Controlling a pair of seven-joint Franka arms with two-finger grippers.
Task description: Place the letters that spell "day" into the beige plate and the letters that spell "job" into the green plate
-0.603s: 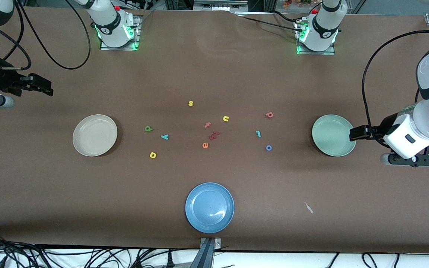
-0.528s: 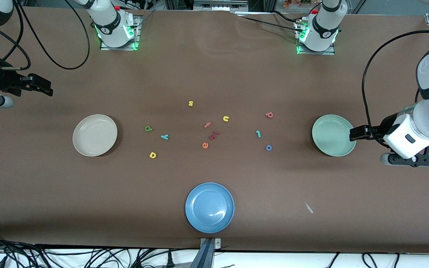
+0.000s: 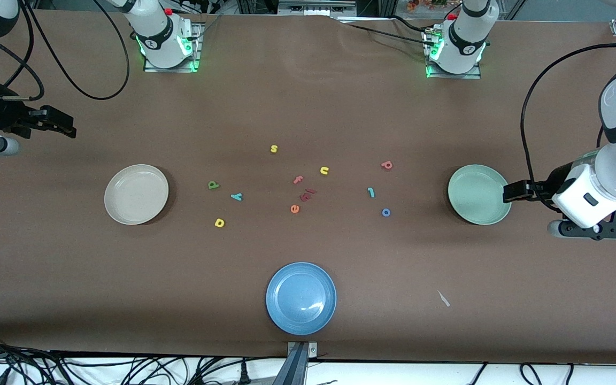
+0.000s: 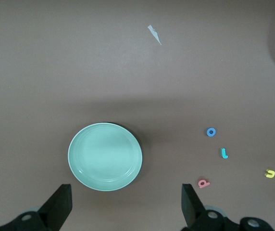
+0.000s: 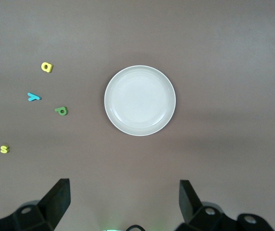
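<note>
Nothing sorted yet. Beige plate [image 3: 136, 193] sat bare toward the right arm's end of the table, green plate [image 3: 479, 194] bare toward the left arm's end. Used the blue plate [image 3: 301, 298] as landmark, nearest the front cam.

"Day" letters lay farther from the cam than the blue plate, toward the beige plate: yellow d [image 3: 220, 222] closest to the blue plate, teal y [image 3: 236, 197] just past it, dark green a [image 3: 213, 185] farthest of the three. "Job" letters lay likewise farther than the blue plate, but toward the green plate: blue o [image 3: 386, 212], teal j [image 3: 371, 192], pinkish-red b [image 3: 386, 165].

Decoys bunched between the two groups: yellow s [image 3: 274, 148], yellow u [image 3: 324, 170], pink f [image 3: 298, 179], orange e [image 3: 294, 208], plus a small dark-red clump [image 3: 307, 194], letters unreadable.

Left gripper [image 3: 507, 192] hung over the green plate's rim, jaws spread wide, nothing held. Right gripper [image 3: 67, 130] hung over bare table well apart from the beige plate, also spread wide, empty; probably waiting.

Risks, judged: letters tiny and flat, so wide jaws could skid one away or close on table instead. Could mistake u or s for d (same yellow), or swap j and y (same teal). Dropping from height might bounce a letter off a shallow plate.
</note>
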